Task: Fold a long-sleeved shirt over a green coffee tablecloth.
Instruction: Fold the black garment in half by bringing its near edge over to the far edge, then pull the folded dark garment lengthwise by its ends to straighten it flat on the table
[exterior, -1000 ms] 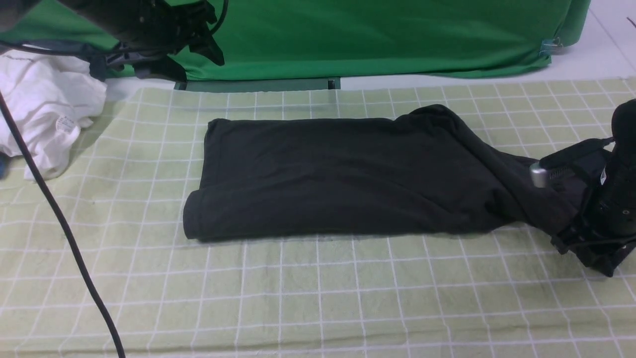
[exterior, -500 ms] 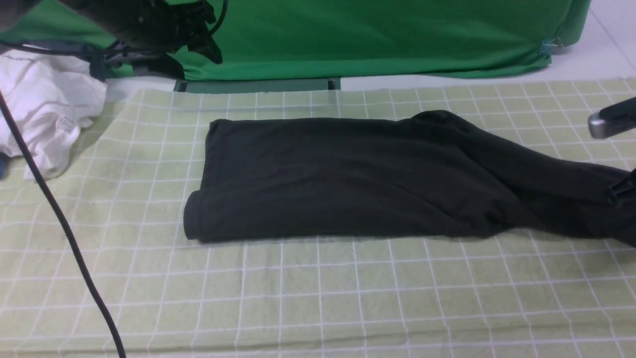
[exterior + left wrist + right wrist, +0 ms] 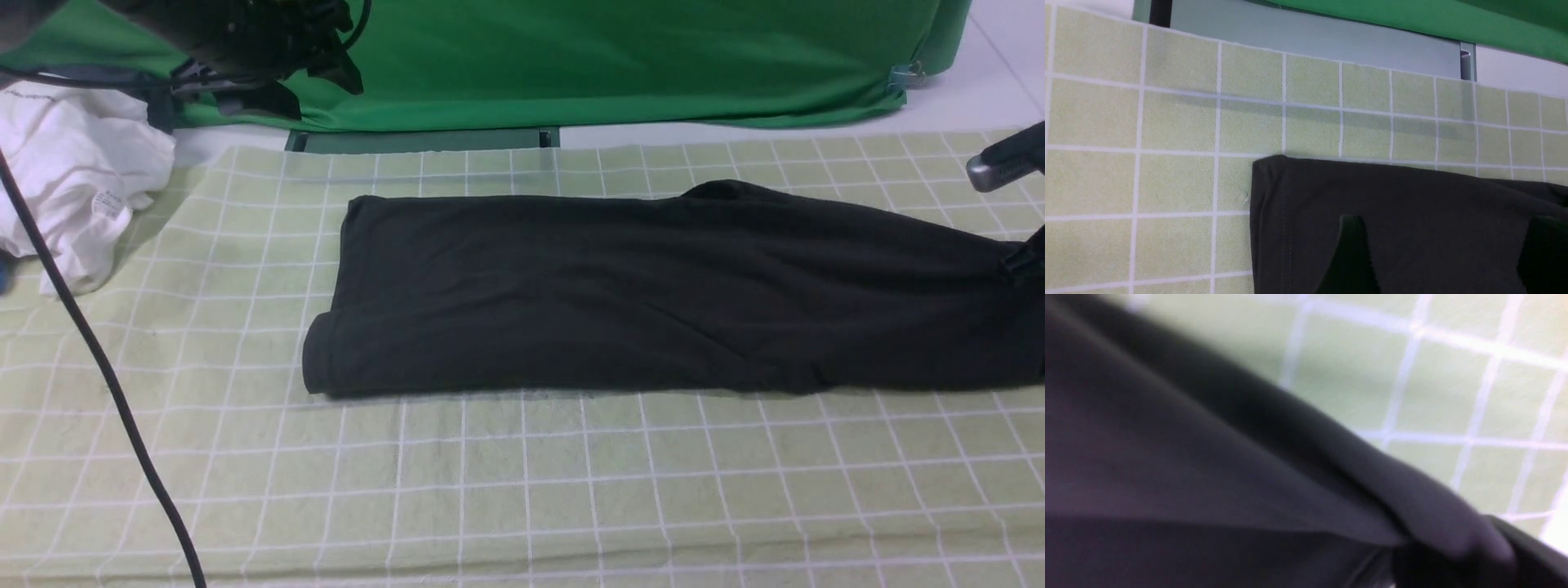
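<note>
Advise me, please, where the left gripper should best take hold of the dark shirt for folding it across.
Probably the long-sleeved shirt's left end, at its far corner, coming straight down from above. That hemmed corner lies flat and exposed on the green coffee tablecloth, and the open left gripper hovers near it, so a short descent should do.

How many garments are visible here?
2. The dark long-sleeved shirt lies folded across the middle of the tablecloth, running out of the front view's right edge. A crumpled white garment sits at the far left. More may lie outside the views.
</note>
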Available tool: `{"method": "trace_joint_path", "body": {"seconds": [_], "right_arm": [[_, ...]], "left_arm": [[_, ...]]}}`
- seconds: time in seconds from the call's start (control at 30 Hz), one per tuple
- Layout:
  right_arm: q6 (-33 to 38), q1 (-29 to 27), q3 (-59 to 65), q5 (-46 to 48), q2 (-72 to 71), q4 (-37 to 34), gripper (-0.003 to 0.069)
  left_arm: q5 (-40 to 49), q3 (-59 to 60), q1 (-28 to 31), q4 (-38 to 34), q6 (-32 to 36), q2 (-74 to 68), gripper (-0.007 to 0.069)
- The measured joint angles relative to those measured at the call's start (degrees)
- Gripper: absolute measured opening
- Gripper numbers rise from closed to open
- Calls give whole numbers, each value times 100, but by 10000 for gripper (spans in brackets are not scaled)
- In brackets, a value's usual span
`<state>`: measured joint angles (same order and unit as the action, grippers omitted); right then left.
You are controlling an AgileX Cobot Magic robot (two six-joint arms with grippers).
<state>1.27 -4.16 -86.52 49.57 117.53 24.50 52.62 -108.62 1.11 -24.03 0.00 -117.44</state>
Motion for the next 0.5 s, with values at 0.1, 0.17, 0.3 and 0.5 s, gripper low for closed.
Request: {"method": "trace_joint_path", "body": {"seconds": [0.1, 0.17, 0.3, 0.5], "right_arm": [[-238, 0, -316, 137, 14, 202, 361], [-285, 0, -631, 431, 0, 275, 402], [-364, -15, -1312, 1429, -99, 221, 394], [-216, -325, -1506, 1918, -337, -1438, 328]], "left_arm": [[0, 0, 0, 0, 0, 0, 517], [0, 0, 0, 0, 0, 0, 517], [5, 0, 0, 0, 0, 0, 517], [-1, 0, 0, 0, 0, 0, 517]]}}
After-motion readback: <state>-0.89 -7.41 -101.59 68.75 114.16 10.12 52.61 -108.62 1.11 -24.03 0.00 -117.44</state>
